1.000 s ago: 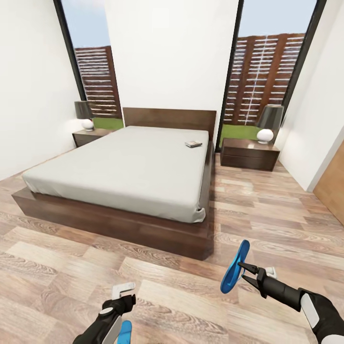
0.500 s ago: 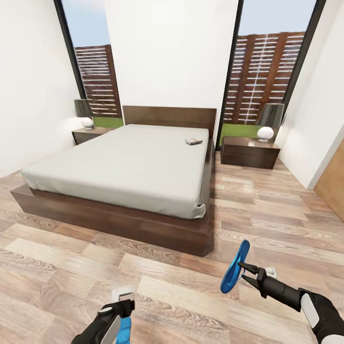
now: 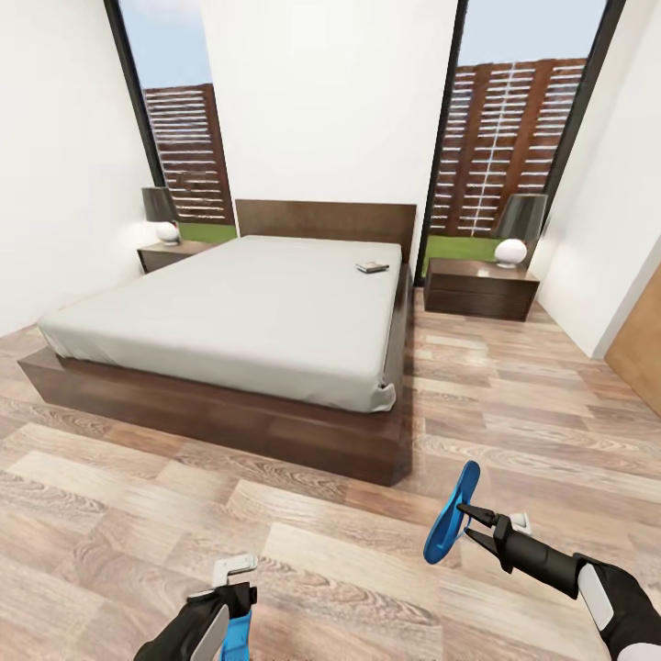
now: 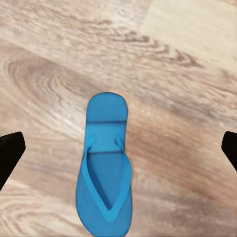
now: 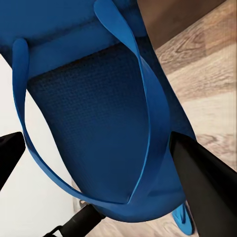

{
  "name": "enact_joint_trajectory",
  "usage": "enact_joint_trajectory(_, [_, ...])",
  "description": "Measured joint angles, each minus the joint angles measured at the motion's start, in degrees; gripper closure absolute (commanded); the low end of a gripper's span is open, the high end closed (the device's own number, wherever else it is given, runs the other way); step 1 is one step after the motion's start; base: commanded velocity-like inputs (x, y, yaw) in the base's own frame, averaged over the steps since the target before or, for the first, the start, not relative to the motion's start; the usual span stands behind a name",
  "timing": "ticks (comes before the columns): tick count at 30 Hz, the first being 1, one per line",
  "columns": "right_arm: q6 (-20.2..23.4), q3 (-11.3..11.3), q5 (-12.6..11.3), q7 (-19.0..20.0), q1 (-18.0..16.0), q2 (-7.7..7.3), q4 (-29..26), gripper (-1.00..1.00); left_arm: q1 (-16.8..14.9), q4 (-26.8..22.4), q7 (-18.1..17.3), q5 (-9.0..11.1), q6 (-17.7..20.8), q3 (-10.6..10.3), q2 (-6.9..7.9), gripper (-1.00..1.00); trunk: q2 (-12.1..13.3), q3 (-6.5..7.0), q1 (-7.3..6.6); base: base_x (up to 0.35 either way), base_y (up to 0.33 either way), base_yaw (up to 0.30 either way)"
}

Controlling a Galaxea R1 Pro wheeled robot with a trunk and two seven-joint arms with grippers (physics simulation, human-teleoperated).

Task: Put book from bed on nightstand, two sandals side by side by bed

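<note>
Dangling from right tool (image 3: 466, 516): sandal (image 3: 452, 514)

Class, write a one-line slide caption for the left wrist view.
Open left pincer hovering above a bright blue flat sandal lying strap-up on the brown wood-plank floor.

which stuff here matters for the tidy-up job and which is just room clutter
Part of the job:
book on the bed
sandal held up in the right pincer
second sandal flat on the floor below the open left pincer
two nightstands

Just there:
two lamps
windows
</note>
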Motion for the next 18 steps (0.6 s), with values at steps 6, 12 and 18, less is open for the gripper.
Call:
enact_joint_trajectory(6, [0.0,0.0,0.0,0.0,0.0,0.01,0.0,1.0,0.0,0.0,0.1,0.0,0.0,0.0,0.0,-1.0,-0.5,-1.29,0.36,0.0,0.0,0.0])
enact_joint_trajectory(12, [0.0,0.0,0.0,0.0,0.0,0.01,0.0,1.0,0.0,0.0,0.1,0.0,-0.1,0.0,-0.02,-1.0,-0.6,-2.62,0.51,0.0,0.0,0.0])
enact_joint_trajectory(18, [0.0,0.0,0.0,0.0,0.0,0.01,0.0,1.0,0.0,0.0,0.1,0.0,-0.1,0.0,-0.07,-1.0,-0.6,-3.95,0.66,0.0,0.0,0.0])
